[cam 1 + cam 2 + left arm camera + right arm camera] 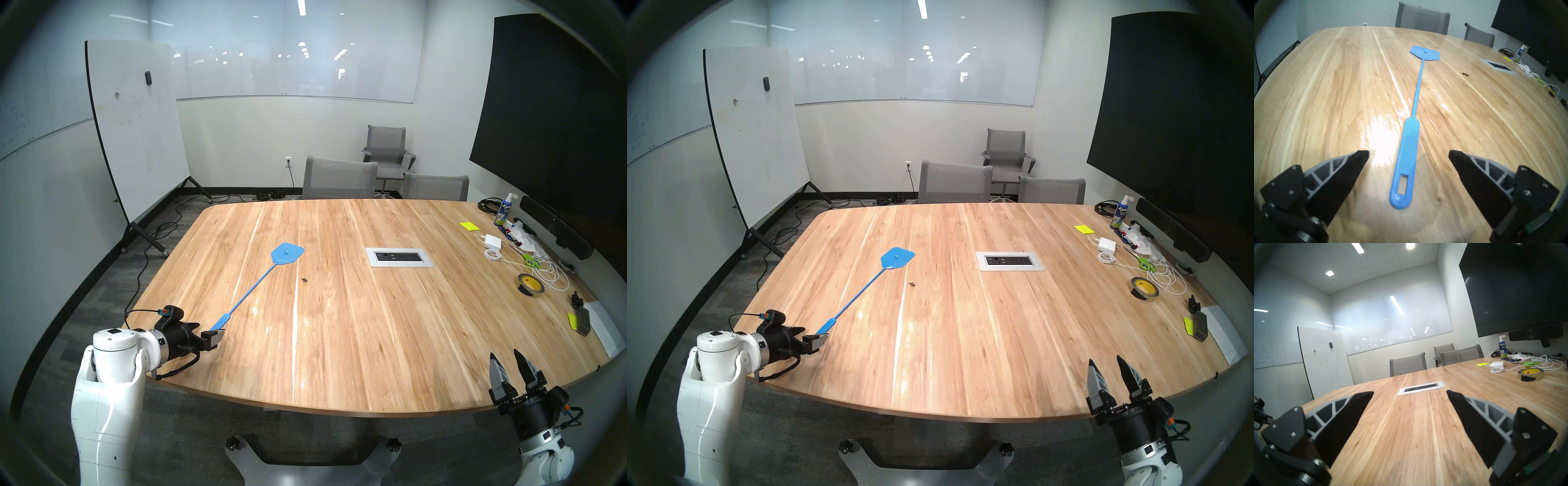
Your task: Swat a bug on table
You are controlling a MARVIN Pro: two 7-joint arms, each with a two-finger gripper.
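Blue plastic fly swatter [1407,162] looks light, whippy, lying flat on table [1322,101]; best pinched at flat handle by wide-open, empty left gripper [1408,157].

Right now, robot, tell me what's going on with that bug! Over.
Left gripper open, astride swatter handle, not gripping. Right gripper open, empty. Bug on table, beside swatter head. Nothing in the way.

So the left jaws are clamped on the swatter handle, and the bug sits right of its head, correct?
Not clamped. The left wrist view shows the left gripper with jaws wide open, the swatter lying free on the table between them. The bug does sit right of its head.
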